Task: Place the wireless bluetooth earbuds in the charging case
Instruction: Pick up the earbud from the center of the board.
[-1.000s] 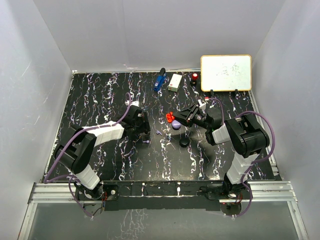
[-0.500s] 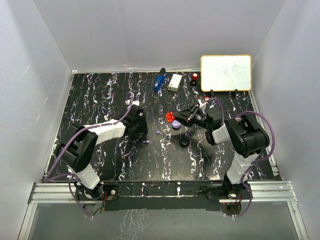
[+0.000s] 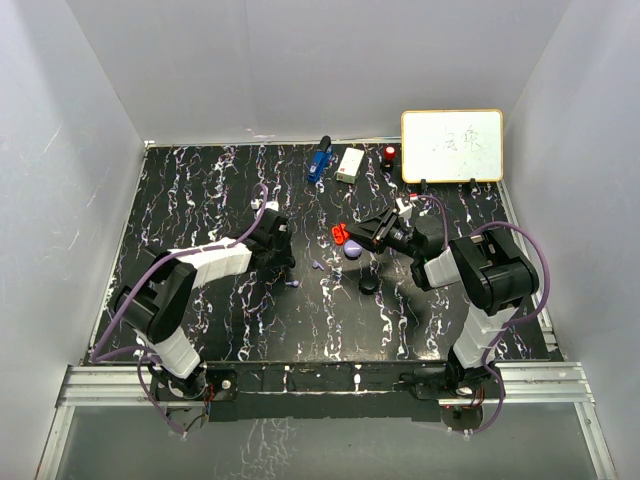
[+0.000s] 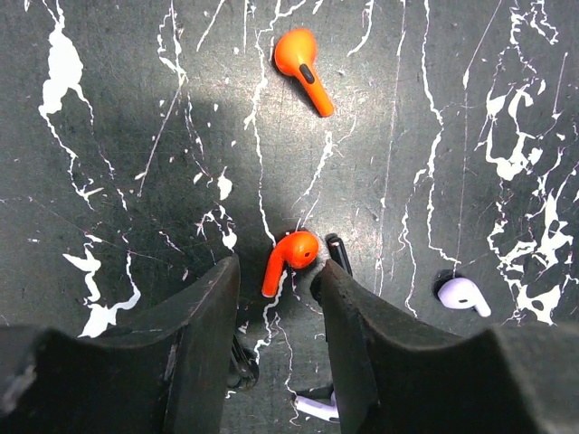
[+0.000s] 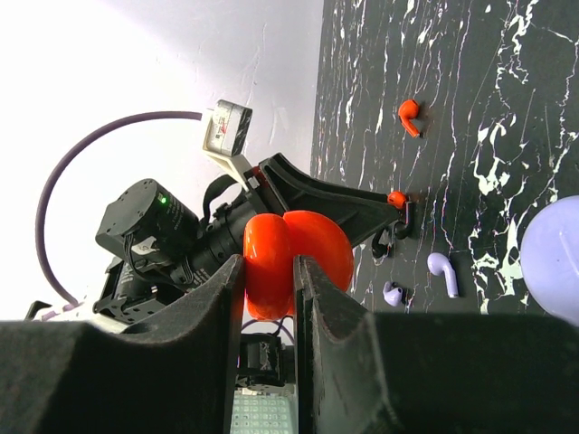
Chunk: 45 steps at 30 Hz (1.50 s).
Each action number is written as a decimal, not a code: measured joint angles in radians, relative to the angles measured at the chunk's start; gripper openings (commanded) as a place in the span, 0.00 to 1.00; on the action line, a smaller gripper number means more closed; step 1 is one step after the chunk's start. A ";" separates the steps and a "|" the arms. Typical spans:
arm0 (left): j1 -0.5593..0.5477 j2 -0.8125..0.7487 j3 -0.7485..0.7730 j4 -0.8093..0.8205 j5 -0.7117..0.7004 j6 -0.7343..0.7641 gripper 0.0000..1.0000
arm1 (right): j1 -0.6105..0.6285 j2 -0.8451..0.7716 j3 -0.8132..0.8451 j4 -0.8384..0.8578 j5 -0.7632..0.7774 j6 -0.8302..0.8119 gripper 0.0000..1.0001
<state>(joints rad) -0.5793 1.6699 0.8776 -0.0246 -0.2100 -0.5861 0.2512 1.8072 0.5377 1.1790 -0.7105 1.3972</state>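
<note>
In the left wrist view a red earbud (image 4: 291, 258) lies on the black marbled table right at the tips of my left gripper (image 4: 278, 265). The jaws stand apart on either side of it, with gaps showing. A second red earbud (image 4: 303, 59) lies farther ahead, a black earbud (image 4: 337, 253) rests against the right fingertip, and a lavender earbud (image 4: 461, 294) lies to the right. My right gripper (image 5: 269, 271) is shut on the open red charging case (image 5: 289, 258), held above the table near the middle (image 3: 340, 236).
A lavender case (image 3: 353, 252) and a black case (image 3: 369, 284) sit just below the right gripper. Lavender earbuds (image 3: 316, 265) lie between the arms. At the back stand a whiteboard (image 3: 452, 145), a blue object (image 3: 319, 160) and a white box (image 3: 350, 164).
The left gripper's jaws have narrowed around the red earbud. The right arm and the red case have not moved.
</note>
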 measured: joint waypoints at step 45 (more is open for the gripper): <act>-0.076 0.088 0.082 -0.029 -0.172 0.054 0.34 | 0.000 0.019 0.000 0.023 -0.004 0.009 0.00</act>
<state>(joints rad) -0.6548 1.7580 0.9592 -0.0532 -0.3824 -0.5320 0.2512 1.8263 0.5377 1.2018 -0.7143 1.4063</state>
